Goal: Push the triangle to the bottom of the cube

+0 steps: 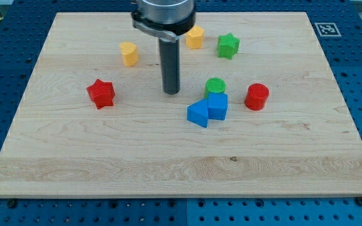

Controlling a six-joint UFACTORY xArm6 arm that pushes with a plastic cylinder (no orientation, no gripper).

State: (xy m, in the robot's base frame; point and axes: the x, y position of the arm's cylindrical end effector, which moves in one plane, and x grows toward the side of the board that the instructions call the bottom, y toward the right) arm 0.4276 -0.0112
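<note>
A blue triangle block (197, 114) lies near the board's middle, touching the lower left side of a blue cube (218, 105). A green cylinder (215, 86) sits right above the cube, touching it. My tip (171, 91) rests on the board to the upper left of the triangle, a short gap away from it and to the left of the green cylinder. The rod rises straight up to the arm's grey head at the view's top.
A red cylinder (256, 96) stands right of the cube. A red star (100, 93) lies at the left. A yellow block (129, 54), a yellow hexagon-like block (195, 37) and a green star (228, 45) lie near the top of the wooden board (105, 163).
</note>
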